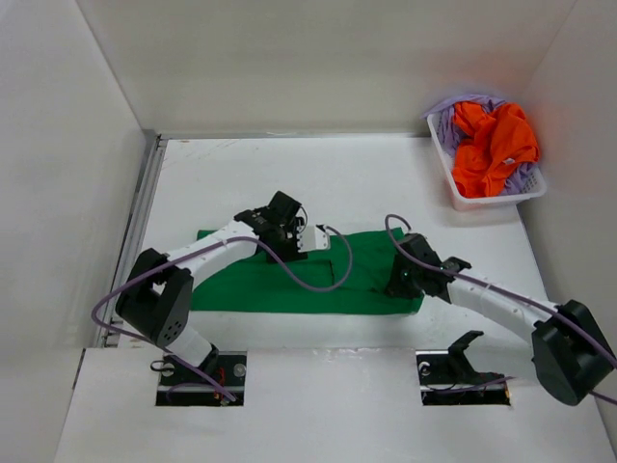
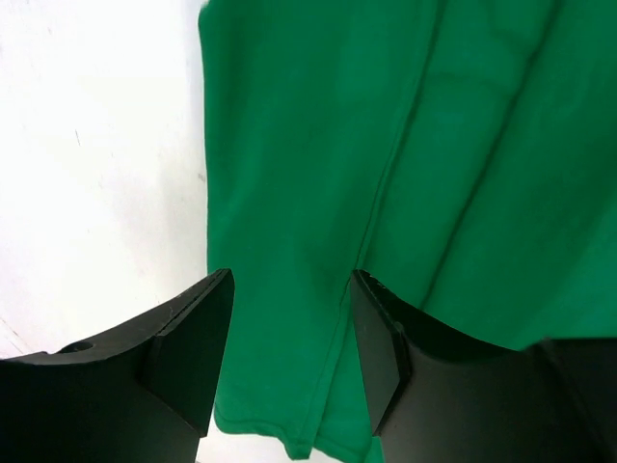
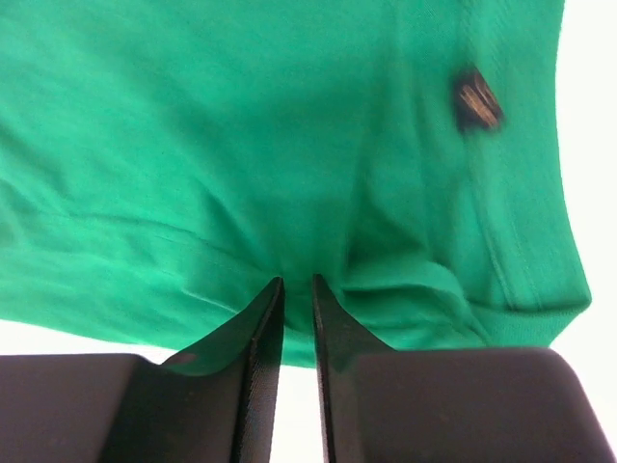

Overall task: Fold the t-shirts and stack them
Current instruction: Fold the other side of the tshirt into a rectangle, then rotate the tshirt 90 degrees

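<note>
Opening the right gripper (image 3: 297, 280) over the green t-shirt (image 1: 241, 285) at its lower-right edge, holding the left gripper (image 2: 291, 280) released above mid-frame cloth, wanting a slow, level lift.

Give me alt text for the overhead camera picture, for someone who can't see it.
A green t-shirt lies spread on a white table, with the left gripper above its far edge and the right gripper at its right end. A white basket in the far right corner holds an orange shirt and a lavender shirt.
</note>
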Available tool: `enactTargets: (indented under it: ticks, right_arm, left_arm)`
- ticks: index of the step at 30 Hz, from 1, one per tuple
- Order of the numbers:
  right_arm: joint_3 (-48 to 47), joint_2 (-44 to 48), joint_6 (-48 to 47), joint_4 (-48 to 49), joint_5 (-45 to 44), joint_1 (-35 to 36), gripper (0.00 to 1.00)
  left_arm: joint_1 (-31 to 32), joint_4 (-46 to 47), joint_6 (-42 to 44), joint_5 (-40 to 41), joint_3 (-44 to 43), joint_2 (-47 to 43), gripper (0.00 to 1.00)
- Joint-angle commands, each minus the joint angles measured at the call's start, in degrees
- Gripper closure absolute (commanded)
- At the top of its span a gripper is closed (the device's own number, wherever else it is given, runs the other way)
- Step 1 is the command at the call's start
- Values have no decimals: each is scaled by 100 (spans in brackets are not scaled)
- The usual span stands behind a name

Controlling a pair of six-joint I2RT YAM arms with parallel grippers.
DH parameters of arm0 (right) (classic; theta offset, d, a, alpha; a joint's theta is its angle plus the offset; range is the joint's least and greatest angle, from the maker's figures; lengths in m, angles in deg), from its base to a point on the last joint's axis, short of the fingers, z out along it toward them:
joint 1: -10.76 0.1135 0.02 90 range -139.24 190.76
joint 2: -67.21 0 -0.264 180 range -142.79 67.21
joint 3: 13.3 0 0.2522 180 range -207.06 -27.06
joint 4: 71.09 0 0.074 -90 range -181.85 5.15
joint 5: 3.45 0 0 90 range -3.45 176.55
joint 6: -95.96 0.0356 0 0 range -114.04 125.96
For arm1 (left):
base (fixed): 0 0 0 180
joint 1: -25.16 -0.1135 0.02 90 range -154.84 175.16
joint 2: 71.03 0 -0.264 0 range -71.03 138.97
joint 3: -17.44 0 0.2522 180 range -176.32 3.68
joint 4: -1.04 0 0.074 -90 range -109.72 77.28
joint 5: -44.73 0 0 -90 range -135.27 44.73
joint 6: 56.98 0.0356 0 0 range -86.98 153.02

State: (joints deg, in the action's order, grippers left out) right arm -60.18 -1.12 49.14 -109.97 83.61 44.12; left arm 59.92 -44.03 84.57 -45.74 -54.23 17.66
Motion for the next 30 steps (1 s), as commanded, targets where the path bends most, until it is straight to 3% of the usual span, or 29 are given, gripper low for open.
enactTargets:
  ticks: [1,8,16,22,30]
  right_arm:
    - [271,373,366,-194,-31,34,77]
    - [421,1269,473,-265,-93,-194,65]
    - [-176,990,-291,-230,-338,-976,57]
    - [-1080,-194,-1153,639,-471,-1837,38]
    - [-2215,-2103,-1523,913,-409,-1961,37]
  left_arm:
    - [140,46,-172,-59,-326,61,50]
    - [-228,37,-93,56,-203,-61,50]
    - [-1949,107,355,196,209,-343,48]
    - [-3347,862,260,293,-52,112,44]
    - [-3964,1215,-259,355,-643,1062,43]
